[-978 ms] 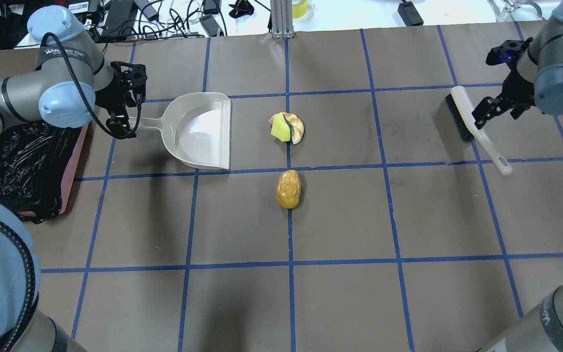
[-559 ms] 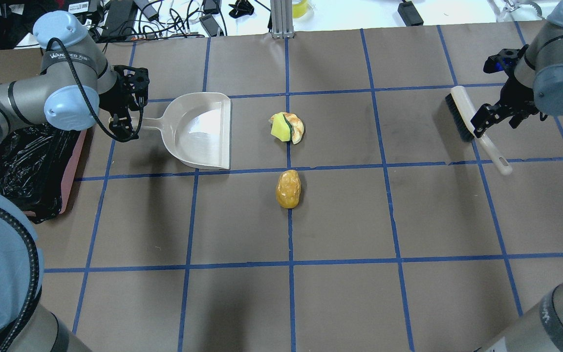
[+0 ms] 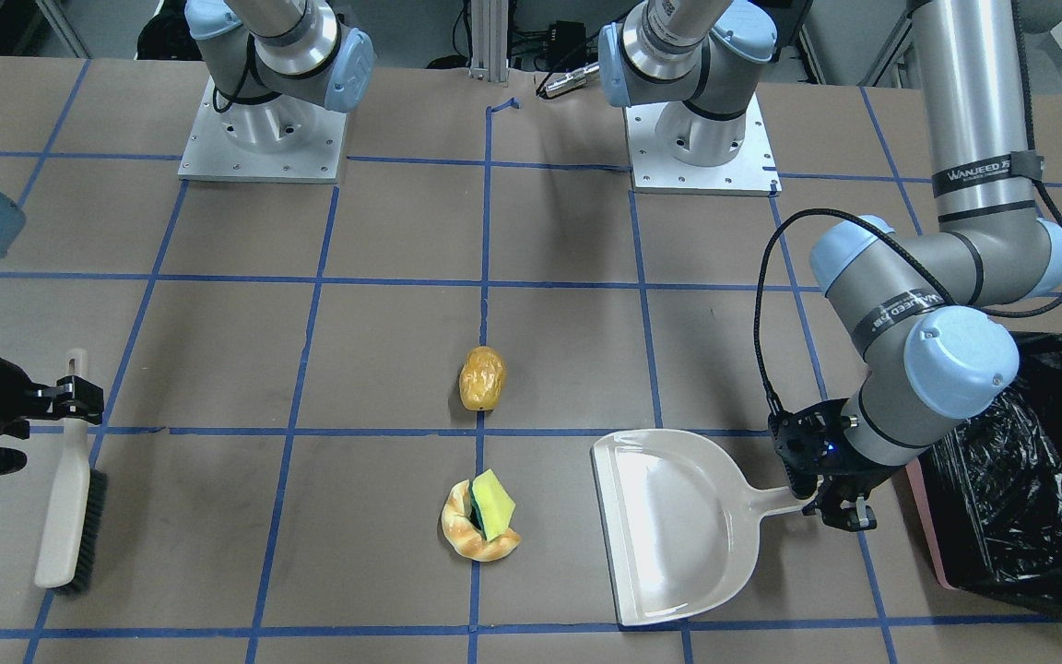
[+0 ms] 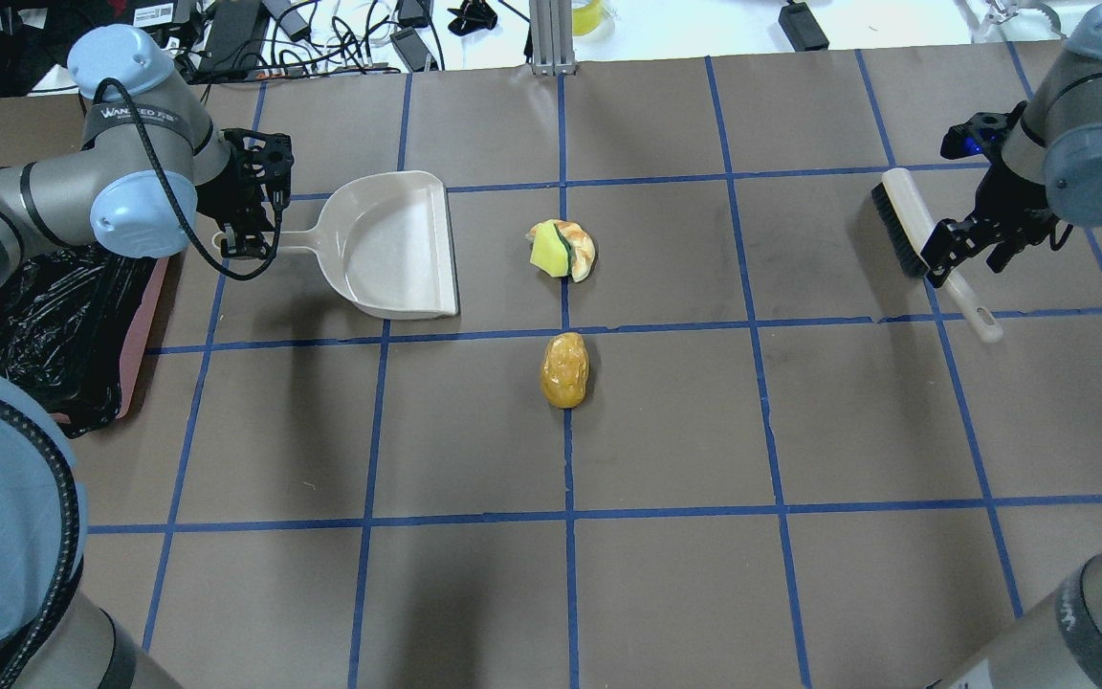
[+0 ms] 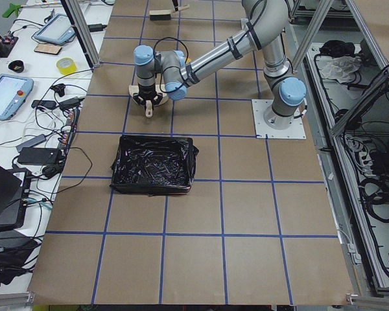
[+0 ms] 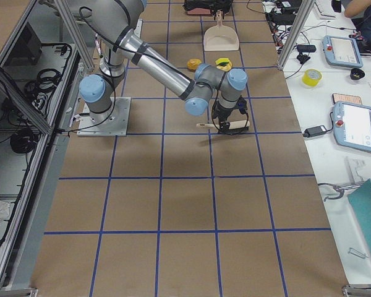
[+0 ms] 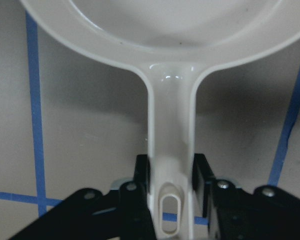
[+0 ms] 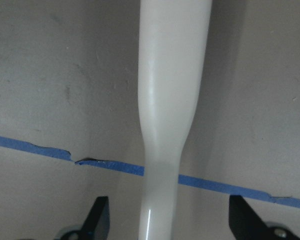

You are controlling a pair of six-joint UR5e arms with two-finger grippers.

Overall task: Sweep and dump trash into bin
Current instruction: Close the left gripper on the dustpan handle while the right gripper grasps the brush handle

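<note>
The trash lies mid-table: a yellow-orange potato-like piece (image 4: 564,369) (image 3: 481,378), and a tan bread ring (image 4: 585,256) (image 3: 468,542) with the yellow-green sponge (image 4: 545,252) (image 3: 494,503) resting on it. The black-lined pink bin (image 4: 143,335) (image 3: 927,526) stands at the table's left edge. My left gripper (image 4: 250,239) (image 7: 170,200) is shut on the handle (image 7: 170,130) of the beige dustpan (image 4: 393,244) (image 3: 678,526). My right gripper (image 4: 953,258) (image 8: 167,220) is open, its fingers astride the handle (image 8: 172,100) of the brush (image 4: 905,225) (image 3: 70,498).
The dustpan's mouth faces the sponge and bread ring, about a hand's width away. The brush lies far right, near the table's back. Cables and chargers (image 4: 321,33) lie beyond the back edge. Blue tape lines (image 4: 565,330) grid the brown surface.
My left gripper has closed in on the dustpan handle, and the dustpan has shifted slightly back and turned a little. My right gripper has settled lower over the brush handle. Trash and brush unmoved.
</note>
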